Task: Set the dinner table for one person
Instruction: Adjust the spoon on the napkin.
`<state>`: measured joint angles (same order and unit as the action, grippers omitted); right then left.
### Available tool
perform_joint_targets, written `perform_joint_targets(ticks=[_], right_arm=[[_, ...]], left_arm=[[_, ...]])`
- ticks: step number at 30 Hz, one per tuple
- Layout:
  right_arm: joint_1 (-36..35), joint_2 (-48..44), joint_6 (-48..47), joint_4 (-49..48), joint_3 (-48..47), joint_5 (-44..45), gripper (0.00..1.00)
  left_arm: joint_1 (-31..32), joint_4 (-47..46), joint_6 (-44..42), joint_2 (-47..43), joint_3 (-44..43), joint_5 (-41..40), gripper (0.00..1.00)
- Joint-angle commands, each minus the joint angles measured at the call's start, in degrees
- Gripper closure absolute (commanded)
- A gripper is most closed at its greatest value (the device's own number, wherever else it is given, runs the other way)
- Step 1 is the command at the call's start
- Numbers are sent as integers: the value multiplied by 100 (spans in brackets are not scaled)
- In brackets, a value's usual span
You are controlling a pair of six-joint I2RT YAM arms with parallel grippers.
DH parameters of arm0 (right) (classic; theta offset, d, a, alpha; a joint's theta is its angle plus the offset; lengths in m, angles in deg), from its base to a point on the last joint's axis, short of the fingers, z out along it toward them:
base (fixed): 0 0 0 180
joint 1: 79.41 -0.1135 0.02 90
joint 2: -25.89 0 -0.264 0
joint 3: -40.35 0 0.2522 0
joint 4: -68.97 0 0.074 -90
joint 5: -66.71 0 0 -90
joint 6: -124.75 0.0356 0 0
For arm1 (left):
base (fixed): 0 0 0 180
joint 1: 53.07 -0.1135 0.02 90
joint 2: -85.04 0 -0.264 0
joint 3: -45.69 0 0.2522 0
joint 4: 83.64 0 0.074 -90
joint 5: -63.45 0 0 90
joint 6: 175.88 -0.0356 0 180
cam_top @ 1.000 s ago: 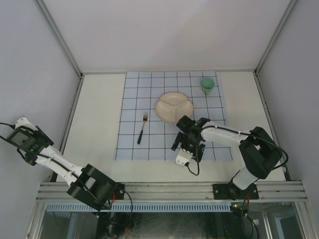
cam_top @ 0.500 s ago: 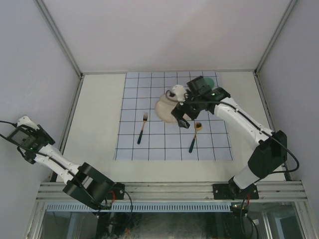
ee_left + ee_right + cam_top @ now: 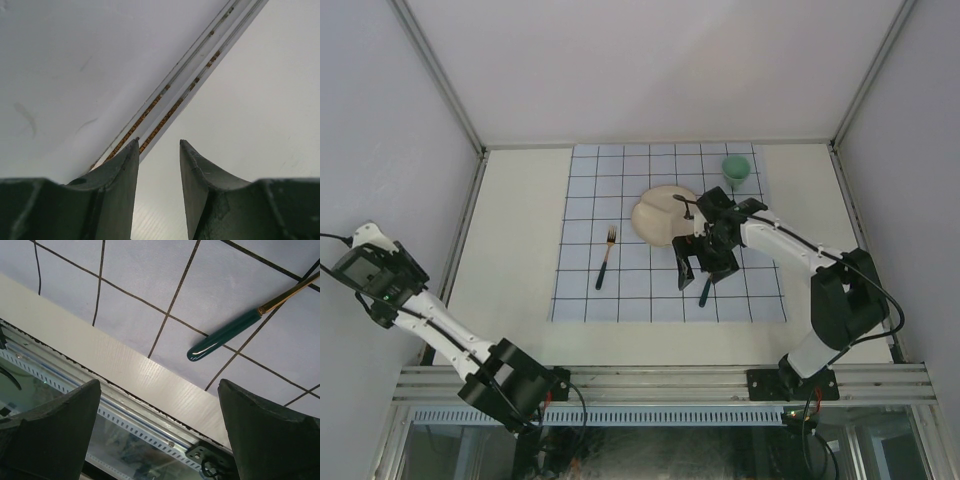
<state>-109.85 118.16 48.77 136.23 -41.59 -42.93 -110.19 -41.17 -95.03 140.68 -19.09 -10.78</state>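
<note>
The dinner table point(image 3: 515, 240) is a cream-white surface with a pale-blue grid cloth point(image 3: 585, 180) on it. On the cloth lie a cream divided plate point(image 3: 660, 215), a green cup point(image 3: 736, 170) and a fork point(image 3: 605, 258). A green-handled spoon point(image 3: 706, 291) lies right of the plate, its bowl hidden under my right arm. My right gripper point(image 3: 703, 272) hangs over the spoon, open wide and empty. In the right wrist view the spoon handle point(image 3: 225, 335) lies beyond the open gripper point(image 3: 159, 385). My left gripper point(image 3: 370, 272) is at the far left wall, its jaws point(image 3: 159, 142) apart and empty.
A metal rail point(image 3: 195, 80) runs where the table point(image 3: 250, 100) meets the left wall. The near table edge point(image 3: 145, 375) and its slotted frame point(image 3: 135, 422) show in the right wrist view. Grey walls enclose the table on three sides.
My right arm swung up over the plate, uncovering the spoon on the cloth, then came back down over the spoon. The left arm has barely shifted.
</note>
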Motion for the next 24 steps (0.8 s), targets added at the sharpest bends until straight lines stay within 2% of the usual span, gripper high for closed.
perform_joint_targets(ticks=[1, 4, 12, 14, 16, 18, 20, 24], right_arm=[[-45, 28, 397, -212, -187, -32, 0], [184, 28, 423, -178, -146, 70, 0], [1082, -101, 431, -1159, 648, -1840, 0], [1087, 64, 603, -1035, 556, -1650, 0], [945, 295, 713, -516, 180, -1010, 0], [875, 394, 874, -392, 3, -585, 0], [864, 387, 969, -456, 30, -698, 0], [569, 95, 920, -609, 11, -394, 0]], left_arm=[[24, -28, 30, -186, -431, 46, 57], [33, -31, 9, -120, -455, 32, 57], [147, -191, 52, 83, -427, 8, 57], [203, -236, 68, 96, -409, -40, 57], [245, -263, 82, 113, -403, -74, 57], [277, -274, 85, 122, -400, -108, 57], [284, -286, 85, 115, -404, -142, 57], [310, -287, 60, 97, -422, -221, 57]])
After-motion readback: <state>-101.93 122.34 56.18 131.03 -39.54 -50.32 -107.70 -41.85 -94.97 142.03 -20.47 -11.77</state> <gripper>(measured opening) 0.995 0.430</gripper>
